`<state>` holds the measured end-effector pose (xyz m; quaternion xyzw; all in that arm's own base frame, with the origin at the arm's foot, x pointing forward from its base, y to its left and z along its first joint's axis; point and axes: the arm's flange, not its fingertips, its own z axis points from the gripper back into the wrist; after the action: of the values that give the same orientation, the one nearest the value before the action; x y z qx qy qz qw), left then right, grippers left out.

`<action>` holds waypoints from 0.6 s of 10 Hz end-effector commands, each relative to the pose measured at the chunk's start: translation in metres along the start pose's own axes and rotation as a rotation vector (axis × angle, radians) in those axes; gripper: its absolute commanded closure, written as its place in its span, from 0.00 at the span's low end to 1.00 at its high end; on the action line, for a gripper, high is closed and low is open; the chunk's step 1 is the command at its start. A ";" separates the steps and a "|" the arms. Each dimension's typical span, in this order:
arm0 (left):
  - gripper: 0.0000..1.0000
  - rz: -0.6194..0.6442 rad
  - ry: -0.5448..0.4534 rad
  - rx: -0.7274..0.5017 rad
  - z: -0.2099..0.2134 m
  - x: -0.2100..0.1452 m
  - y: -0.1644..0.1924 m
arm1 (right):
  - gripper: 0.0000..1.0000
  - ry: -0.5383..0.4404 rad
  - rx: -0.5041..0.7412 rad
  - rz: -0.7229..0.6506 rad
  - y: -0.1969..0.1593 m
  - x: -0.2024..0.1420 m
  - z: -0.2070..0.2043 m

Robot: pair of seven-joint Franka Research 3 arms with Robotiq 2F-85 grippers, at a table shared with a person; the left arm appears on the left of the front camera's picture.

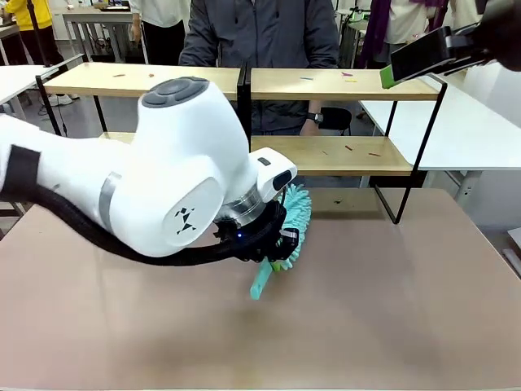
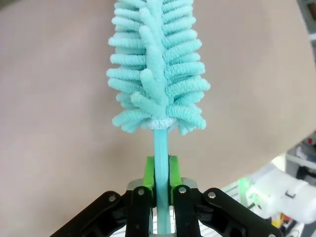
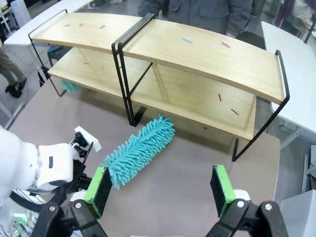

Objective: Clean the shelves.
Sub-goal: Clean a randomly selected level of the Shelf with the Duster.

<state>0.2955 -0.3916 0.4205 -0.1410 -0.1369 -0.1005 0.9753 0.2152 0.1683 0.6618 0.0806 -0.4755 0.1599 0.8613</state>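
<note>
The shelves [image 1: 326, 85] [image 3: 207, 59] stand at the far side of the table, light wooden boards on a thin black frame. Small coloured scraps [image 3: 225, 44] lie on the boards. My left gripper [image 2: 161, 185] [image 1: 273, 244] is shut on the thin handle of a teal fluffy duster [image 2: 157, 74] [image 1: 295, 208] [image 3: 140, 150], low over the brown table in front of the shelves. The duster's head points toward the lower board. My right gripper [image 3: 160, 192] [image 1: 392, 73] is open and hangs high at the right, above the shelves, with nothing between its green pads.
A person [image 1: 260, 37] in a dark jacket stands behind the shelves, one hand [image 1: 309, 126] near the lower board. White tables [image 1: 456, 122] flank the shelves on both sides. Another teal object [image 3: 71, 86] shows by the lower left board. The brown tabletop [image 1: 391, 309] stretches toward me.
</note>
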 end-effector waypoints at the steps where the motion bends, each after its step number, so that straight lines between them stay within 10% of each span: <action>1: 0.87 0.050 -0.006 0.017 -0.009 0.022 -0.025 | 0.00 0.002 0.002 -0.001 0.000 -0.001 -0.001; 3: 0.87 0.146 -0.171 -0.053 -0.016 0.041 -0.018 | 0.00 0.002 0.002 -0.001 0.000 -0.001 -0.001; 4: 0.87 0.197 0.022 -0.121 -0.013 0.042 -0.014 | 0.00 0.002 0.002 -0.001 0.000 -0.001 -0.001; 6: 0.87 0.081 -0.057 -0.022 -0.007 0.029 -0.009 | 0.00 0.002 0.002 -0.001 0.000 -0.001 -0.001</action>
<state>0.3292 -0.4112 0.4212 -0.1763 -0.1412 -0.0421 0.9732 0.2152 0.1683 0.6618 0.0805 -0.4756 0.1599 0.8613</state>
